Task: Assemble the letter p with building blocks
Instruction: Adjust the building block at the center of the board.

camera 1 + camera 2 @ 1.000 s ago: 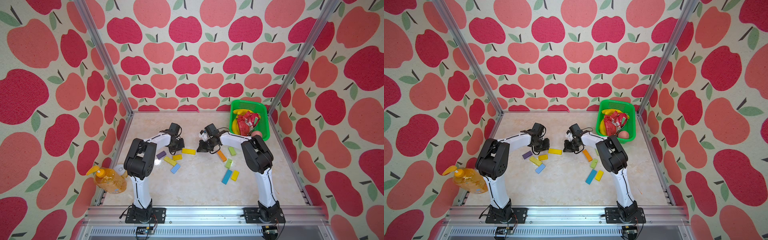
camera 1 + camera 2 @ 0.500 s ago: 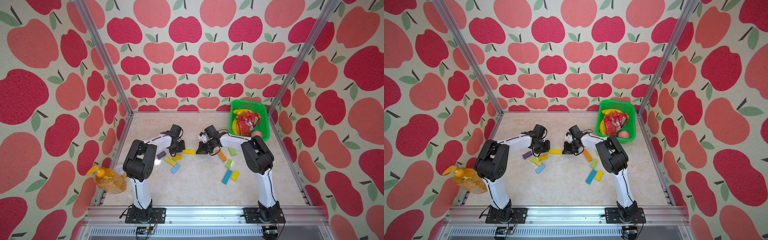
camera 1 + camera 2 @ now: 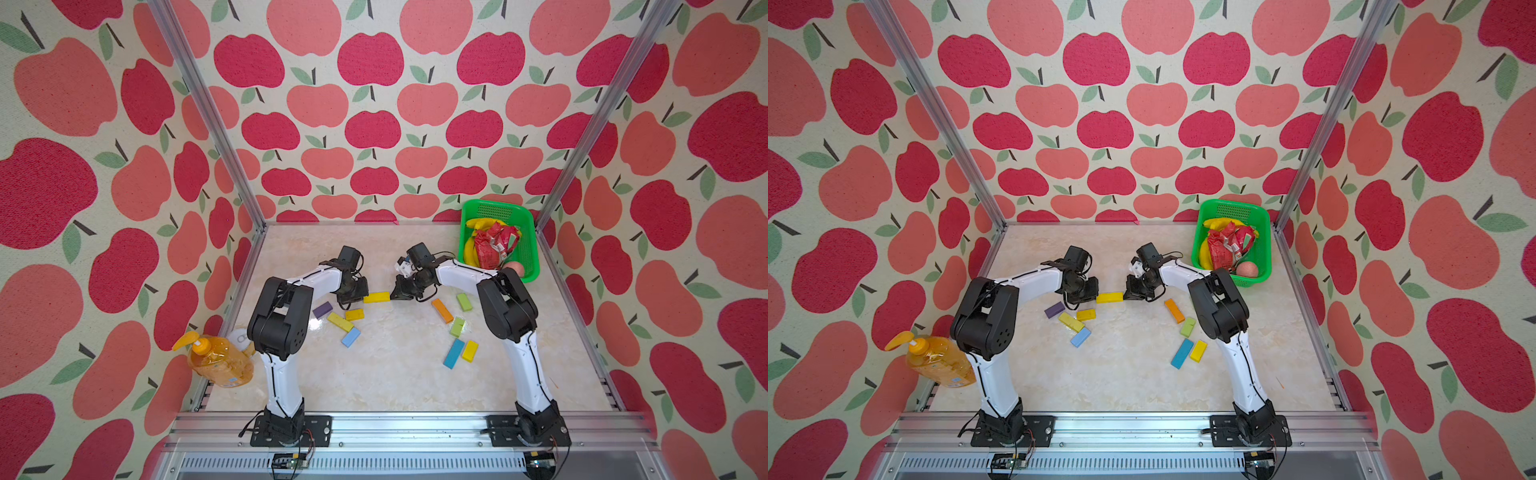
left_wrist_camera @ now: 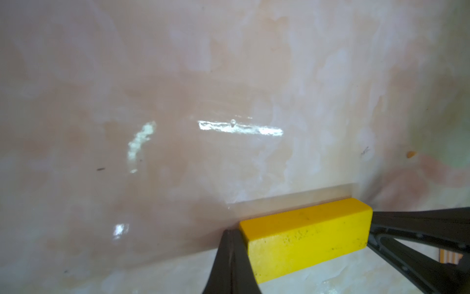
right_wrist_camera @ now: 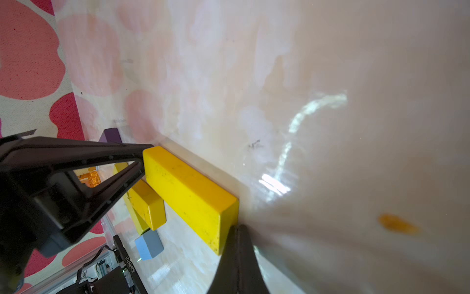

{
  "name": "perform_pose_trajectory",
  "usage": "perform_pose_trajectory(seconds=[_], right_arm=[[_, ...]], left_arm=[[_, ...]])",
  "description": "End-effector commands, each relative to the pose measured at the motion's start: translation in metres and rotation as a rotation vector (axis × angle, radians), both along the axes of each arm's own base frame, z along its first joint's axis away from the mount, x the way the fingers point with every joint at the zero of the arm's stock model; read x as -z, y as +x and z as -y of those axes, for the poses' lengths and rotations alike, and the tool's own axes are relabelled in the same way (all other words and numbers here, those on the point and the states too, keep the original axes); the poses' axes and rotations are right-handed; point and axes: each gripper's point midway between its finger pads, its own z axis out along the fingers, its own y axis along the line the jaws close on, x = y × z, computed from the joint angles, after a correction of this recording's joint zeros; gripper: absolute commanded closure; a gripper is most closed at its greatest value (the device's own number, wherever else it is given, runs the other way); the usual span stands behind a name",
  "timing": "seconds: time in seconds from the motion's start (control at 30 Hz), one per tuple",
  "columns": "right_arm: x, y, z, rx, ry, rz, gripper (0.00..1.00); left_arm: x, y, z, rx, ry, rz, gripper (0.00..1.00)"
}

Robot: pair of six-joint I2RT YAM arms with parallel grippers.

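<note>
Clenched empty, the left claw (image 3: 362, 295) and right claw (image 3: 393, 295) touch opposite ends of the yellow block (image 3: 376, 297)

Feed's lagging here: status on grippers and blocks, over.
Both shut: left gripper and right gripper tips at opposite ends of long yellow block. It lies flat; nothing assembled yet. Nearest: short yellow block, close, not touching.

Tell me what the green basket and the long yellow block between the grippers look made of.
Long yellow block: probably painted wood, possibly solid plastic; matte yellow, crisp edges, small dark scuffs and specks on its faces. Green basket: moulded plastic by the look of it, slightly glossy, uniform bright green with a perforated grid in its walls.
</note>
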Motion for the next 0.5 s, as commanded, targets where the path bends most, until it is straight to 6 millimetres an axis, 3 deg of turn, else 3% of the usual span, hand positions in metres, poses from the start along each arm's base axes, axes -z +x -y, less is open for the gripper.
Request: perform_pose_trajectory(seconds=[0.0,0.23,0.33,0.4,0.47], right_arm=[[0.013,-0.001,-0.001,-0.029,-0.025,-0.023,1.0],[0.008,-0.001,0.005,-0.009,-0.048,-0.007,1.0],[-0.002,-0.007,0.012,-0.001,-0.056,0.015,0.92],[-0.01,-0.012,0.017,-0.004,-0.076,0.047,0.84],[-0.019,-0.019,0.021,-0.016,-0.086,0.066,0.77]], left_arm=[[0.016,-0.001,0.003,0.022,-0.007,-0.051,1.0],[0.006,0.007,-0.004,-0.005,0.008,-0.029,1.0],[-0.002,0.005,-0.019,-0.047,0.042,-0.01,1.0],[-0.01,0.004,-0.027,-0.072,0.06,0.01,0.95],[-0.018,0.002,-0.034,-0.087,0.063,0.032,0.8]])
